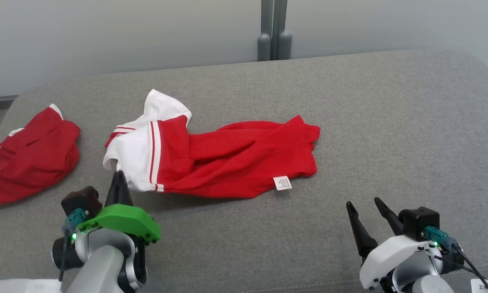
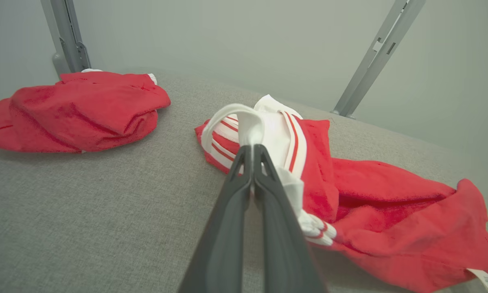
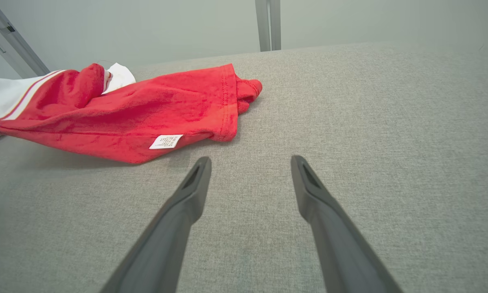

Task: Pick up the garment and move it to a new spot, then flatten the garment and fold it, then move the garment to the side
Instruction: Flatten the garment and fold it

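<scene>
Head view w/ L and R wrist views. The garment (image 1: 227, 162), a red top w/ a white, red-striped panel at one end, lies crumpled across the middle of the grey upholstered surface (image 1: 390, 122). Its long axis runs left–right, w/ the white end toward the robot's left and the red hem toward its right. A white care label (image 1: 282, 183) sticks out from the near red edge. L gripper (image 1: 118, 176), carried under a green cover, sits at the garment's near-left corner w/ fingers pressed together. In the L wrist view the tips pinch a fold of the white edge, which rises in a small loop just beyond them; the rest of the garment rests on the surface. R gripper (image 1: 363, 202) is at lower right, well apart from the garment, fingers spread wide over bare upholstery. In the R wrist view the label and red hem lie ahead and to the left of the tips. A second red garment (image 1: 28, 158), bunched, lies at the far left of the surface, apart from the first. Background: pale wall and a grey metal post (image 1: 274, 32).
</scene>
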You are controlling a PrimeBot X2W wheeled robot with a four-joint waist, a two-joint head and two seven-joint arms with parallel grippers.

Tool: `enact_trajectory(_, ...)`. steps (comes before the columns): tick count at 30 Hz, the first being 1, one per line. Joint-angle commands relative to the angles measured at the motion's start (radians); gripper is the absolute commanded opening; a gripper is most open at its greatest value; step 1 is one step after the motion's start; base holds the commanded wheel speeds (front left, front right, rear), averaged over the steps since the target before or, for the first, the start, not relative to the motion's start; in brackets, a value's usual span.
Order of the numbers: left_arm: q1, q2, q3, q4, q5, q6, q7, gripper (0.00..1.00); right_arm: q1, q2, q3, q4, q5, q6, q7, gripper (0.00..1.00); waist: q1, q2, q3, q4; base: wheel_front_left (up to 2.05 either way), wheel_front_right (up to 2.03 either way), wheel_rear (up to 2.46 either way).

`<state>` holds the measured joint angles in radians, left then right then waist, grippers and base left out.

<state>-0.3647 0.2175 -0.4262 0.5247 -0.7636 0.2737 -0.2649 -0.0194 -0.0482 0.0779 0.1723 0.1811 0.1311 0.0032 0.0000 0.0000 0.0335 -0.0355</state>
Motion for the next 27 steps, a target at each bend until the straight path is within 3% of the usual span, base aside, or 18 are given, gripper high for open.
enact_trajectory(1,0.027,-0.002,-0.005,0.002,-0.006,0.008,0.002,0.00,0.015,-0.004,0.000,0.002,0.005,-0.001,0.002,1.00,0.0000,0.0000,-0.015,0.014,0.00,0.00,0.00)
enact_trajectory(8,0.127,-0.049,-0.015,0.036,-0.029,0.045,0.008,0.00,0.016,-0.004,0.006,0.004,0.008,-0.001,0.006,1.00,0.0000,0.0000,-0.032,0.019,0.00,0.00,0.00)
enact_trajectory(15,0.204,-0.092,-0.064,0.048,-0.040,0.017,0.026,0.01,0.029,-0.004,-0.006,-0.003,0.005,-0.001,0.009,1.00,0.0000,0.0000,-0.036,0.022,0.00,0.00,0.00)
enact_trajectory(16,0.213,-0.099,-0.073,0.045,-0.045,0.011,0.034,0.30,0.031,-0.004,-0.008,-0.004,0.005,-0.001,0.010,1.00,0.0000,0.0000,-0.037,0.023,0.00,0.00,0.00)
enact_trajectory(18,0.222,-0.108,-0.085,0.041,-0.054,-0.001,0.051,1.00,0.033,-0.004,-0.011,-0.005,0.006,-0.001,0.010,1.00,0.0000,0.0000,-0.037,0.026,0.00,0.00,0.00)
enact_trajectory(27,0.243,-0.096,-0.071,0.001,-0.080,-0.019,0.051,1.00,0.037,-0.004,-0.034,-0.002,0.021,-0.001,0.001,1.00,0.0000,0.0000,-0.046,0.038,0.00,0.00,0.00)
